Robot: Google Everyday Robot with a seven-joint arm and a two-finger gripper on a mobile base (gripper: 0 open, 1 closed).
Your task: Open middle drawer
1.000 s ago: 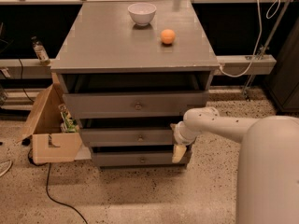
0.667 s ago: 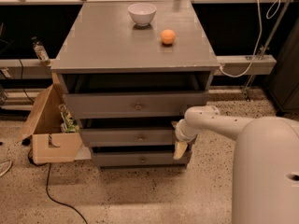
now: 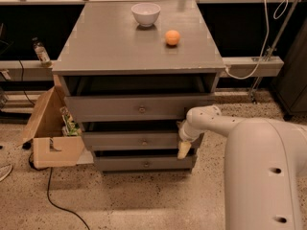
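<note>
The grey cabinet [image 3: 139, 56] has three drawers. The middle drawer [image 3: 120, 141] is the centre one, with a wide flat front and a small round knob [image 3: 144, 141]. It sits a little further forward than the bottom drawer [image 3: 124, 163]. My gripper [image 3: 183, 148] hangs from the white arm [image 3: 216, 121] at the right end of the middle drawer's front, well to the right of the knob, with its cream tip pointing down. The top drawer [image 3: 110, 108] stands out furthest.
A white bowl [image 3: 146, 13] and an orange [image 3: 172, 37] rest on the cabinet top. An open cardboard box [image 3: 53, 147] stands against the cabinet's left side. A black cable [image 3: 57, 195] lies on the floor. My white body [image 3: 268, 176] fills the lower right.
The gripper stays at the right end of the middle drawer's front, perhaps slightly lower. The drawers have not visibly moved.
</note>
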